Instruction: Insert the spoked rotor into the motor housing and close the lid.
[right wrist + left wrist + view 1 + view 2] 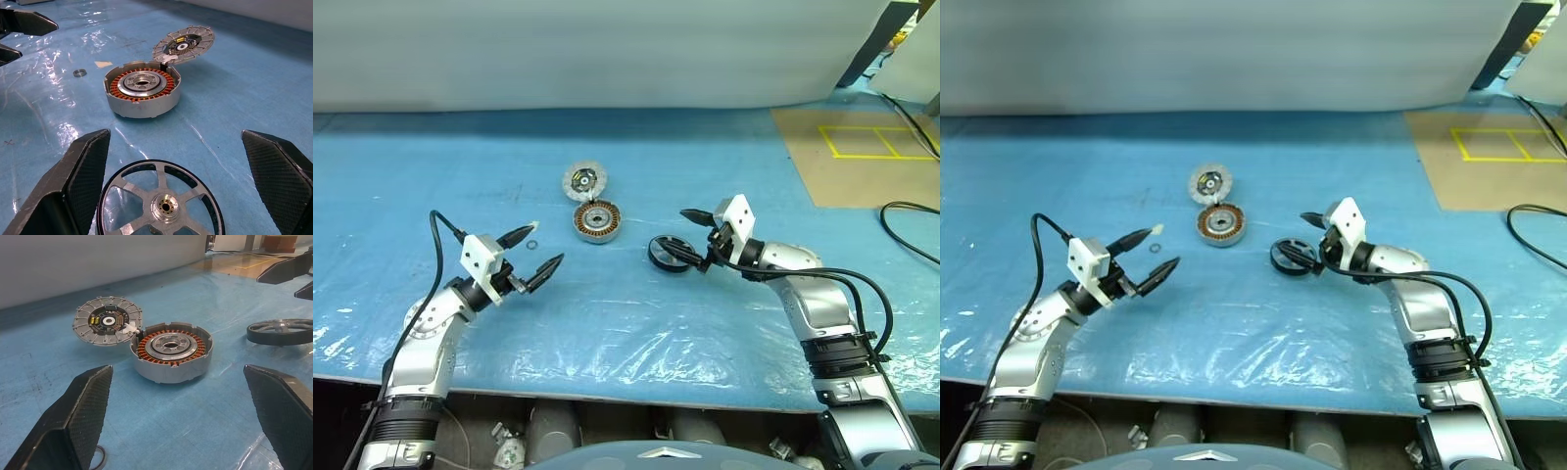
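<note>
nearest the robot, the right gripper (697, 240) hovers wide open and empty around the black spoked rotor (161, 201) flat on blue sheeting; it should close squarely across the rim. left gripper (534, 250) is open, empty. beyond sits the copper-wound silver motor housing (597, 221), ribbed grey lid (584, 181) open behind.

Worktop (607, 323) under blue plastic sheet, glossy, wrinkled, glare patches near front edge. Motor housing (142, 95): matt grey metal wall, copper-brown windings, polished metal centre hub. Lid (107, 320): dull silver metal, radially ribbed face, dark centre. Spoked rotor (161, 205): black smooth rim, brushed silver metal spokes, shiny hub. Small washer (79, 72): dull metal. Right tool (697, 240) and left tool (534, 253) fingers: black, woven carbon-like texture, matt. Brown cardboard-like panel (862, 166) with yellow tape lines.
</note>
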